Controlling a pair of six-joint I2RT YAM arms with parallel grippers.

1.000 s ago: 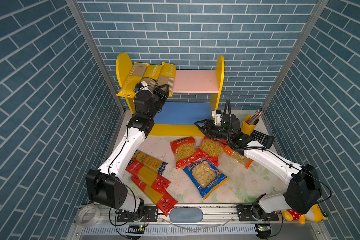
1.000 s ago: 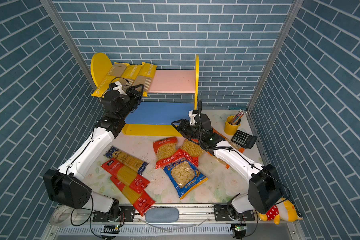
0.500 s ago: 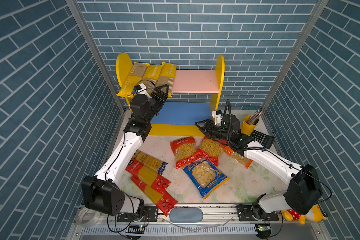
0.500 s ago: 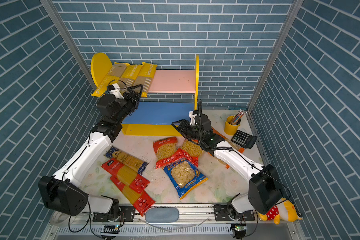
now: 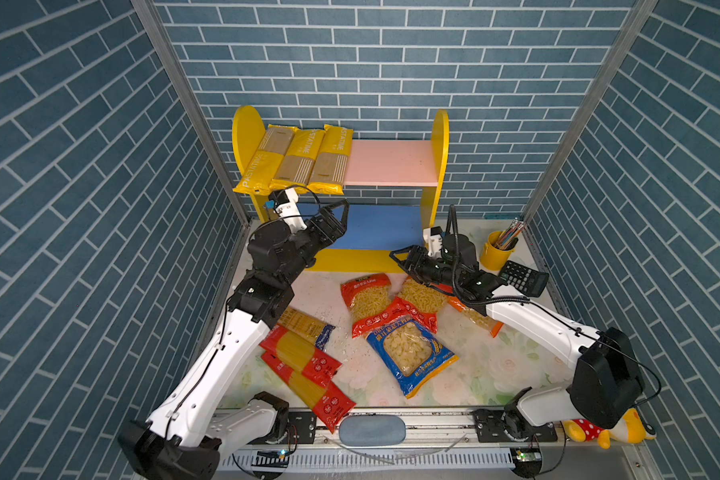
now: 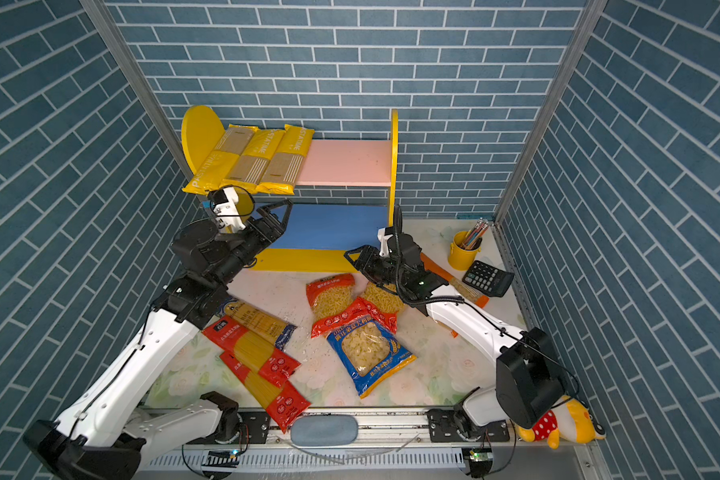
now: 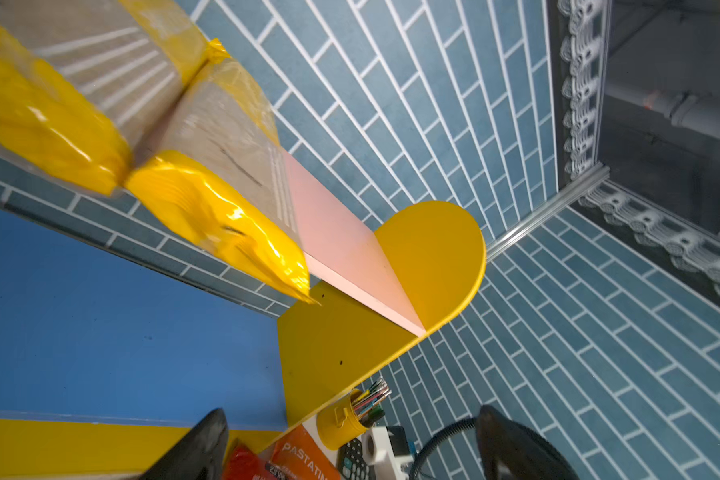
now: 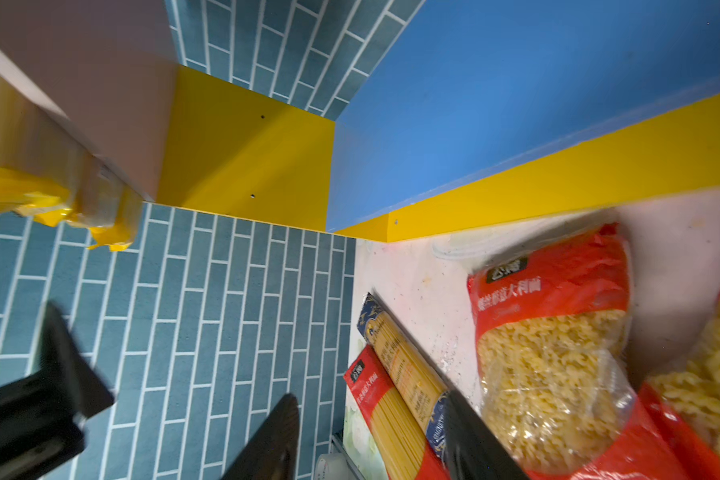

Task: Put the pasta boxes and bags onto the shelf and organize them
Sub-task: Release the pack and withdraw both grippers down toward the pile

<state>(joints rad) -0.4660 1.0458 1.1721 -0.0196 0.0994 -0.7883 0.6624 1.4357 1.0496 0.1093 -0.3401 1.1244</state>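
Just changed: left gripper (image 5: pixel 344 217) jaws spread wide, released yellow spaghetti packs (image 5: pixel 296 160).
Packs: three on shelf's (image 5: pixel 440 158) pink board (image 5: pixel 391 162), 9 o'clock end.
Right gripper (image 5: pixel 400 266): parted, empty.
Meaning: seven other packs (image 5: pixel 410 353) left on table (image 5: pixel 495 365).

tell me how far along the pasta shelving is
Done: three yellow packs lie on the pink board. In hand: nothing; the left end effector and right end effector are both open and empty. Left: three spaghetti packs and four bags on the table.
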